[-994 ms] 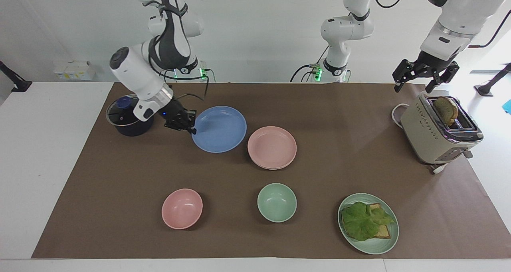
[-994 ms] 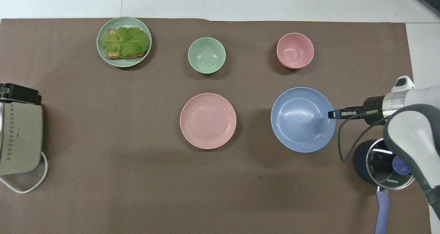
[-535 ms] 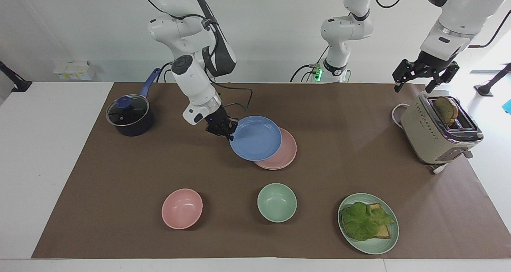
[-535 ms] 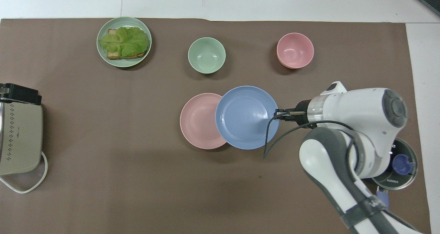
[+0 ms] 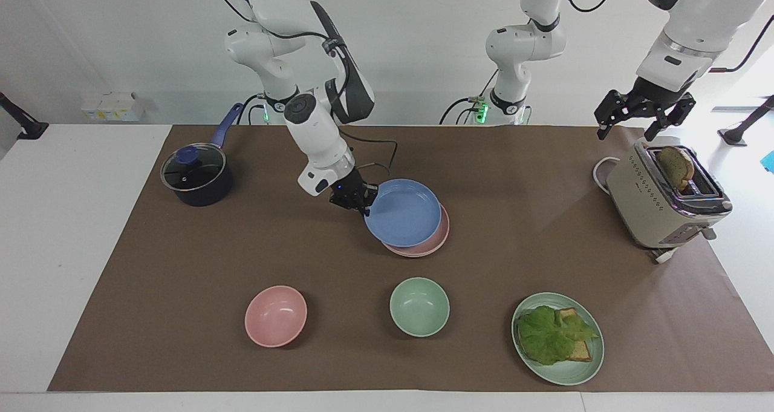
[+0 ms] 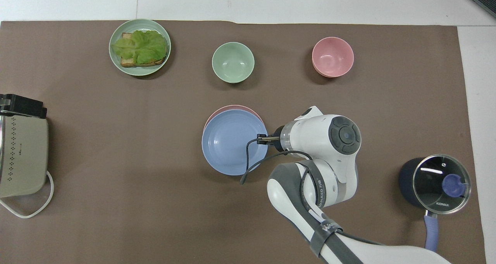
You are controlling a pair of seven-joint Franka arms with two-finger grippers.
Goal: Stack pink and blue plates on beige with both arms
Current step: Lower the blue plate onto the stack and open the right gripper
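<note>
Closest to the robots, at the right arm's end of the table, a dark pot [image 5: 196, 176] with a glass lid stands on the brown mat [image 5: 532, 176]. At the left arm's end the left gripper [image 5: 629, 127] waits in the air over the beige toaster [image 5: 662, 197], with its fingers spread wide and nothing between them (a slice of bread [image 5: 676, 165] sticks up from the toaster slot). A little farther out, near the middle of the mat, the right gripper [image 5: 363, 205] is closed tight on the rim of the blue plate [image 5: 402, 213], on the edge that faces the right arm's end. The blue plate is tilted a little and covers most of the pink plate [image 5: 438, 239], which lies flat on the mat. From above only a thin pink crescent shows at the farther edge. I cannot tell if the two plates touch. Farthest from the robots there is a row of three things, well apart from each other: a pink bowl [image 5: 276, 315], a green bowl [image 5: 419, 307], and a green plate [image 5: 568, 372] with lettuce on bread toward the left arm's end.
</note>
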